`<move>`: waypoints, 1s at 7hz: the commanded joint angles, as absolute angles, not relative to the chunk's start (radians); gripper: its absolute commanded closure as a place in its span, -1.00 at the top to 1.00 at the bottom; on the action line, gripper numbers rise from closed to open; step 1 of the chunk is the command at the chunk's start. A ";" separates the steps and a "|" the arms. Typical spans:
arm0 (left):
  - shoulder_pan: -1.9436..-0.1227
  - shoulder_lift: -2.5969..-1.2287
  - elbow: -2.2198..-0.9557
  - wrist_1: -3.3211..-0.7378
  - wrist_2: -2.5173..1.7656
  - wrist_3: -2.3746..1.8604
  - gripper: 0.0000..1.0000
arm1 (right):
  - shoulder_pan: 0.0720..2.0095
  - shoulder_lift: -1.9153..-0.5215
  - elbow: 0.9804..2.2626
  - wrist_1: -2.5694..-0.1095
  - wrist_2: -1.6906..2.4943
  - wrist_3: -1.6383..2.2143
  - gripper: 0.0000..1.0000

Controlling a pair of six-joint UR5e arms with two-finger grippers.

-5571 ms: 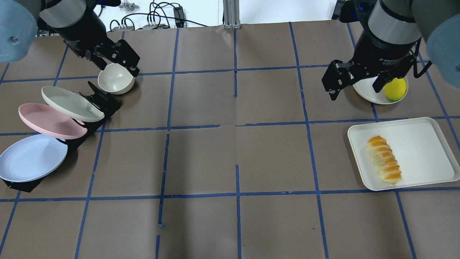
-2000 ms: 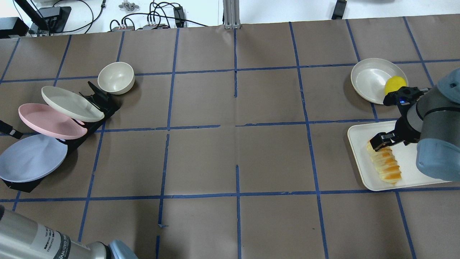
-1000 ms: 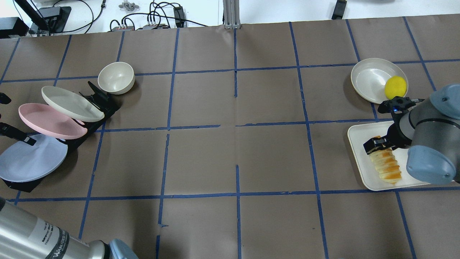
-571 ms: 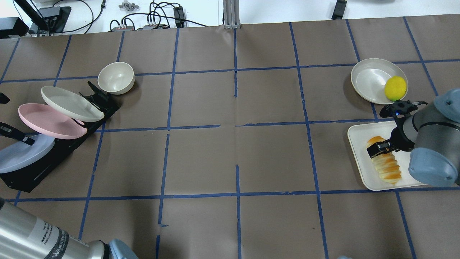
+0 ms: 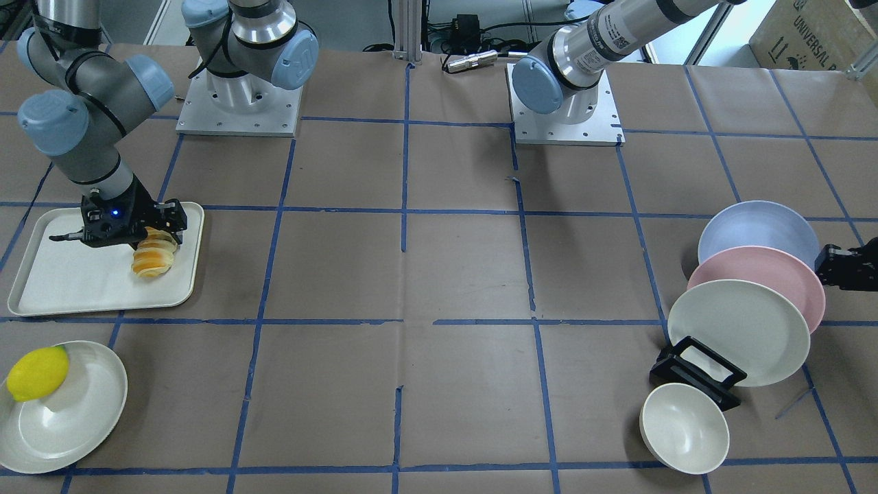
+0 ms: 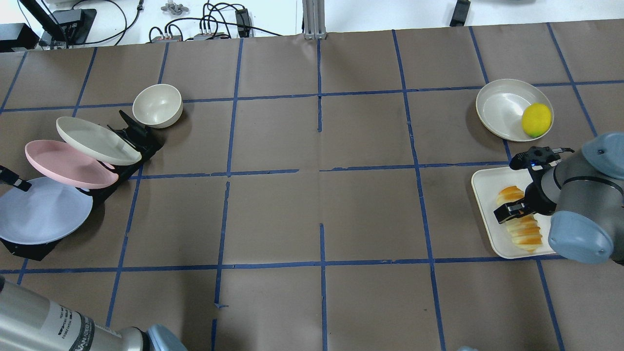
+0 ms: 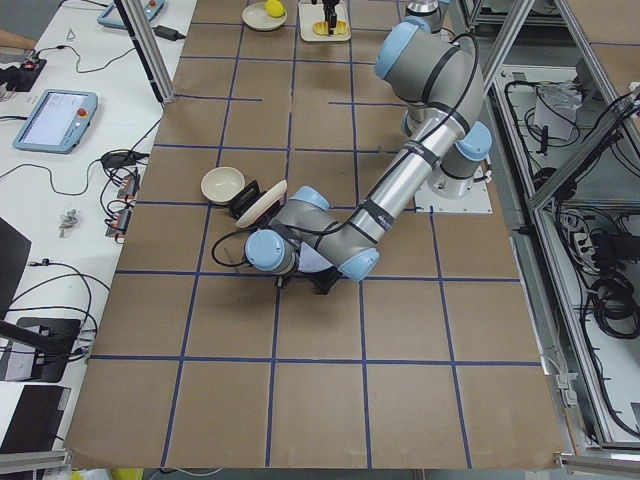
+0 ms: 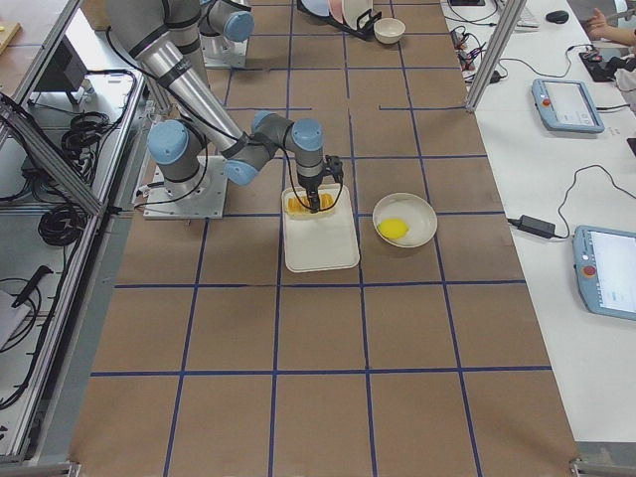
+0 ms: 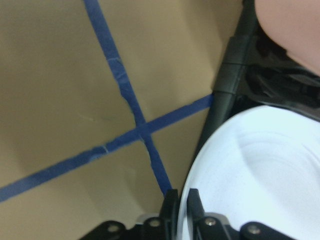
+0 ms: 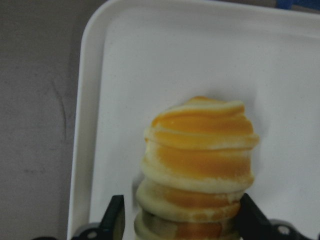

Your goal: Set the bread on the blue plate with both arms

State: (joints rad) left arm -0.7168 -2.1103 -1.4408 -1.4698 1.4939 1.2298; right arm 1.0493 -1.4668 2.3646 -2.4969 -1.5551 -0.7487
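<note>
Right now bread (image 10: 199, 165) lies on white tray (image 6: 487, 219), right gripper (image 10: 180, 220) straddling it, fingers (image 10: 114, 216) on both sides, starting to close on loaf. Left gripper (image 9: 180, 210) at table's other end, narrow, clamped on rim of blue plate (image 6: 41, 209) resting in black rack (image 6: 129, 141) beside pink plate (image 6: 68, 163). Lemon (image 6: 536, 119) on cream plate (image 6: 504, 109) near tray.

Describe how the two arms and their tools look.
Both arms are silver-grey metal tubes with pale blue joint caps, on square white base plates. The left arm carries printed labels. The right tool is black with a blue light; the left tool is black too.
</note>
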 commanded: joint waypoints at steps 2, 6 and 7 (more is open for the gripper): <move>-0.712 -1.903 -1.443 -1.720 1.532 1.221 -0.99 | 1.049 -1.471 2.361 -2.499 -1.626 -0.784 -0.89; -0.800 -1.695 -1.486 -1.907 1.499 1.010 -0.99 | 1.051 -1.535 2.353 -2.484 -1.623 -0.790 -0.88; -0.910 -1.695 -1.499 -1.896 1.456 0.900 -0.99 | 1.055 -1.628 2.344 -2.418 -1.621 -0.781 -0.88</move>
State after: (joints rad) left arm -0.8044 -1.7049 -1.4828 -1.8979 1.4974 1.0190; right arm 1.0520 -1.5425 2.3516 -2.4710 -1.6240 -0.7878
